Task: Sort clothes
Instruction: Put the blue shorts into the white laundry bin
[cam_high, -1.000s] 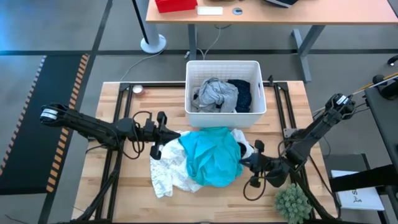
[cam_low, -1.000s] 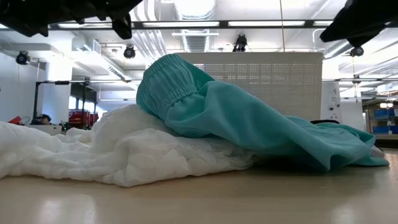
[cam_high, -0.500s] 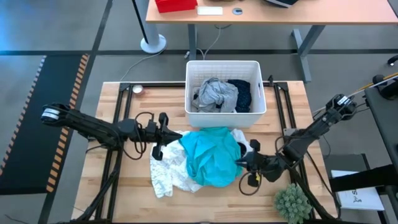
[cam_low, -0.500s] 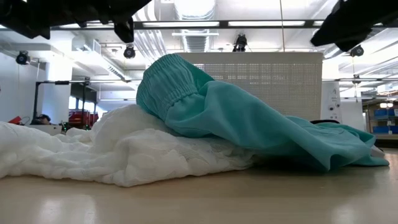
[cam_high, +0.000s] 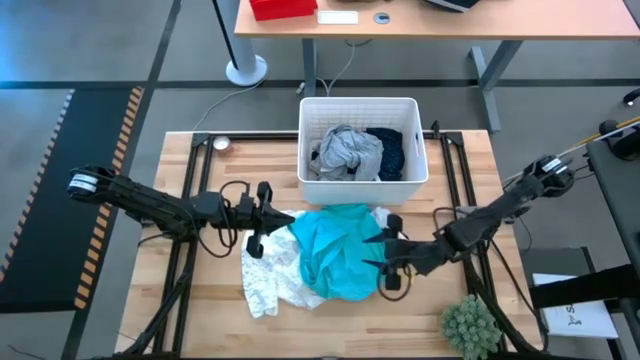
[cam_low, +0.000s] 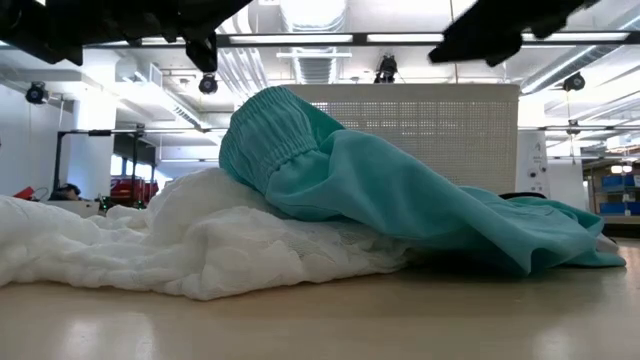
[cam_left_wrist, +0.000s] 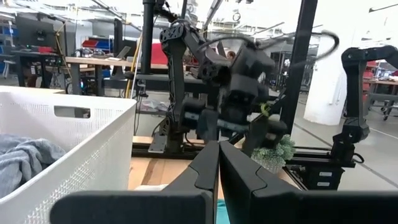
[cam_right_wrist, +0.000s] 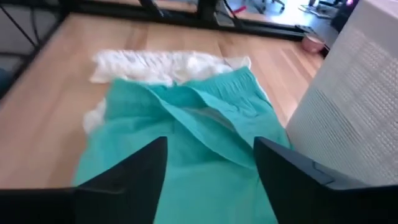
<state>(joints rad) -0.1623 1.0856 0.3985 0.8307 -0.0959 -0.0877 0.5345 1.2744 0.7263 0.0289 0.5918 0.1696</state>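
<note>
At the middle of the wooden table, a turquoise garment lies spread over a white lacy garment, which reaches out past its left and near edges; from table height the turquoise cloth humps up with its gathered waistband at the top and slopes down to the right. Just beyond the pile, at the far edge of the table, stands a white bin holding a grey garment on the left and a dark navy patterned garment on the right. The right gripper hovers over the right edge of the turquoise cloth with its fingers spread wide and nothing between them; its wrist camera looks down between the two fingers onto the turquoise fabric, with the bin wall close on one side. The left gripper sits at the left edge of the pile, by the lacy garment's far corner, its fingers pressed together and empty. Bare wood lies open to the left of the pile and along the near edge, while black frame rails run down both sides of the table. A small green plant stands at the near right corner, near the right arm.
</note>
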